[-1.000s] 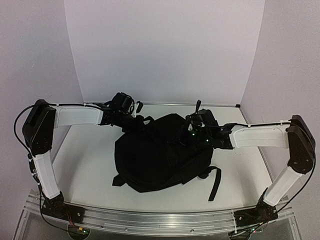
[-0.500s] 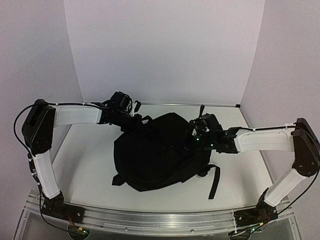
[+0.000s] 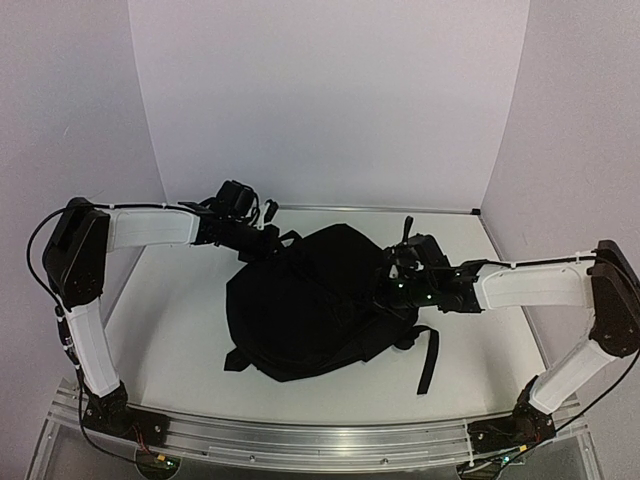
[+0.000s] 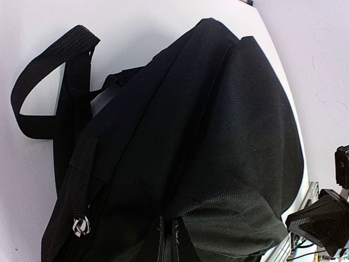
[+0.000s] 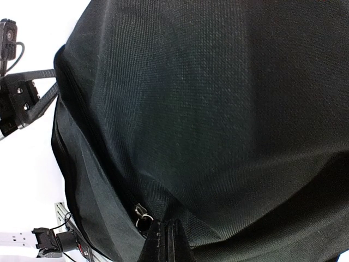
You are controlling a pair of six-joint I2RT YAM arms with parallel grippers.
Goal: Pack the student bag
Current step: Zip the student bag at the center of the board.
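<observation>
On table [image 3: 180, 320], student bag [image 3: 310, 305] lies diagonal, top far-left, bottom near-right.

Two of a kind: left arm [image 3: 150, 230] and right arm [image 3: 530, 288], long links sheathed in matt white shells, with boxy black housings at shoulder, elbow and wrist. Black blocks for bases [image 3: 105, 408], tiny green and orange lights [image 3: 160, 462] beside them. Thin black cables [image 3: 33, 245] looping outside the joints, pinned to the shells by white ties [image 3: 110, 208]. Green wrist lights [image 3: 400, 285] glowing on the right. Left fingers [image 4: 177, 243] and right fingers [image 5: 175, 243] black and slim, fine teeth along the inner edges. On the left wrist, a black bracket [image 5: 22, 101] with round screw heads and a small camera [image 5: 8, 33] trailing a grey cable.
</observation>
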